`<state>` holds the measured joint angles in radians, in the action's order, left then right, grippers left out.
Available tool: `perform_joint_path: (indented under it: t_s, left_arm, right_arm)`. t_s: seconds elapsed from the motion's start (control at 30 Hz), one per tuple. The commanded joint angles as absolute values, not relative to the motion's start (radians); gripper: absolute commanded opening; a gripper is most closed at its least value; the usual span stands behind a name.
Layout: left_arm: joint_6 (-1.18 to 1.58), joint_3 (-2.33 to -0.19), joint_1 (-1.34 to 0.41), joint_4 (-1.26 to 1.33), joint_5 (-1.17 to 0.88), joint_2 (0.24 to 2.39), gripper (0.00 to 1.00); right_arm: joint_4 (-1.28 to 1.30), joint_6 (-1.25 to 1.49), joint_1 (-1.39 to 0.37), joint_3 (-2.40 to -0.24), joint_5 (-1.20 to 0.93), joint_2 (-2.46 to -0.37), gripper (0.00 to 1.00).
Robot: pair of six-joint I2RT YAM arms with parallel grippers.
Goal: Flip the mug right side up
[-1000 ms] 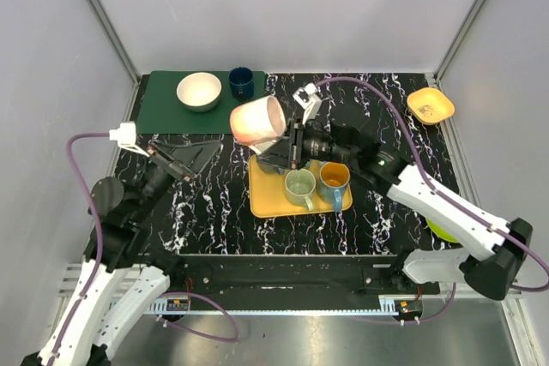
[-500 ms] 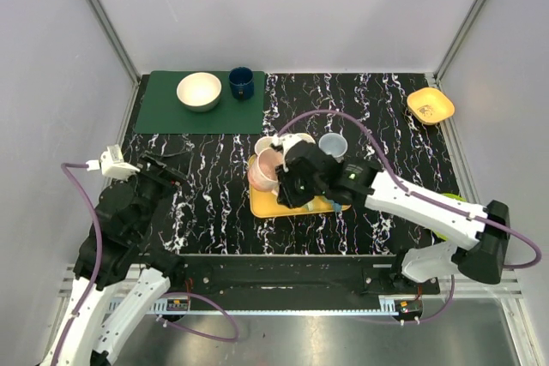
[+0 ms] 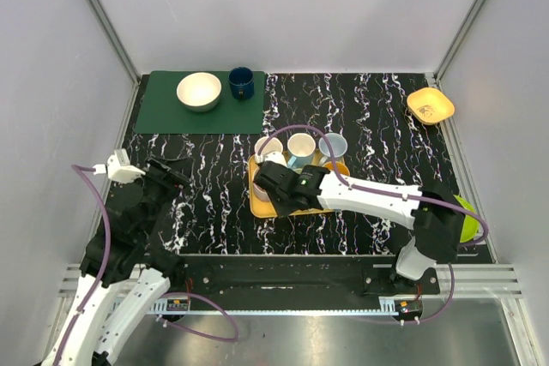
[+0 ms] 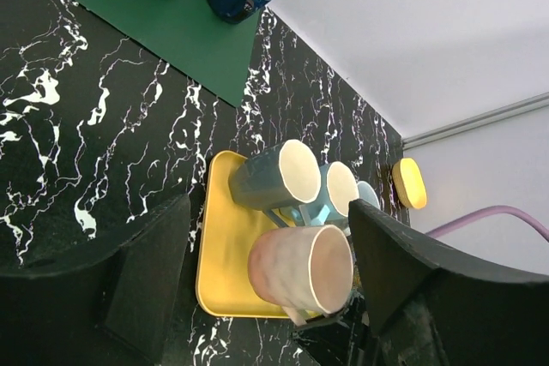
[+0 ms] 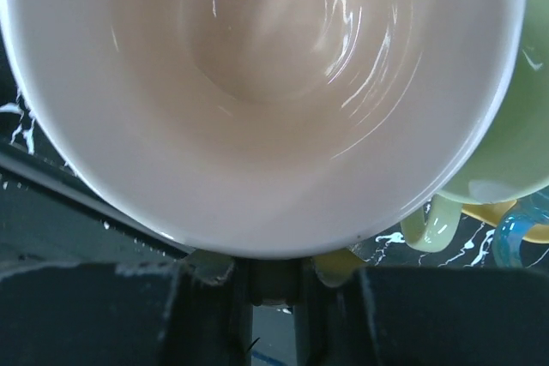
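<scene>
Risk sits in the release: the right hand is clamped on the mug, mouth up, at the tray near the bench's near edge. Letting go carelessly could knock the green mug just beside it. The left hand gapes wide, empty.

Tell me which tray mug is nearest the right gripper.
The pink mug, on the near left of the tray, right at the right gripper; three other mugs sit along the far edge.

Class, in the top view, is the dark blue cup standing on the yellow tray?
No, the dark blue cup stands on the green mat beside the white bowl, apart from the yellow tray.
</scene>
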<state>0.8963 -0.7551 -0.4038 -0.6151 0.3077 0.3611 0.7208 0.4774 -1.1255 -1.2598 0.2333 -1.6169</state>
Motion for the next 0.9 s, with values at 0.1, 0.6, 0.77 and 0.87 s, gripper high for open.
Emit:
perform_joint_path:
  t_s: [0.1, 0.6, 0.77, 0.87]
  left_arm:
    - [0.913, -0.732, -0.403, -0.601, 0.319, 0.331, 0.76]
    - [0.931, -0.666, -0.403, -0.588, 0.261, 0.304, 0.76]
    - [0.930, -0.652, -0.403, -0.586, 0.259, 0.299, 0.77]
    - [0.925, -0.650, -0.403, -0.584, 0.256, 0.307, 0.78]
  right_arm:
    - [0.607, 0.679, -1.131, -1.305, 0.364, -1.667, 0.00]
    - [0.564, 0.861, -1.131, -1.287, 0.298, -1.809, 0.00]
    - [0.555, 0.850, -1.131, -1.258, 0.269, -1.798, 0.06]
    - [0.543, 0.836, -1.134, -1.241, 0.250, -1.772, 0.35]
